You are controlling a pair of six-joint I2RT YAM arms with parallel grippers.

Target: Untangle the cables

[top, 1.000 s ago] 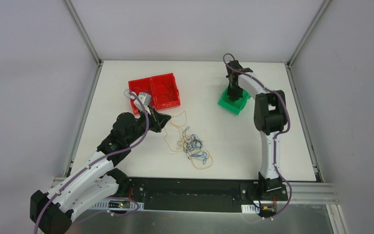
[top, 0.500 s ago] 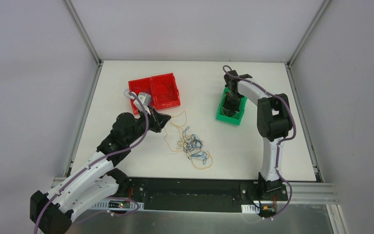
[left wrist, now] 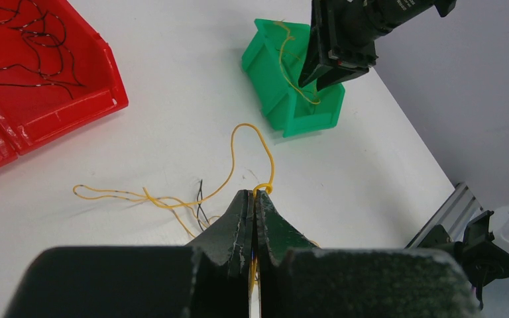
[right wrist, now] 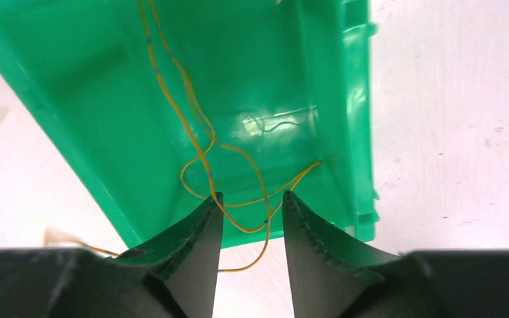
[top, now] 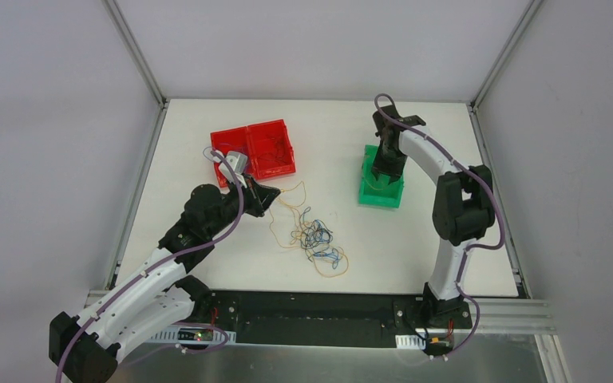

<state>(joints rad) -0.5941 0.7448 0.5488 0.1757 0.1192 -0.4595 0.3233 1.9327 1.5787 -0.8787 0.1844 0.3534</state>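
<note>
Only the right wrist view showed that the right pincer [right wrist: 252, 199] was parted over the green bin [right wrist: 73, 99], with loose yellow wire [right wrist: 202, 149] lying ungripped between its fingers. In the left wrist view the left pincer [left wrist: 254, 197] was seen clamped on a yellow strand [left wrist: 268, 156] looping ahead of it. From above, that grip could not be made out. The cables [top: 316, 239] were heaped just beside the left pincer. Red bins [top: 291, 148] holding black wires [left wrist: 33, 40] were seen off to its side.
</note>
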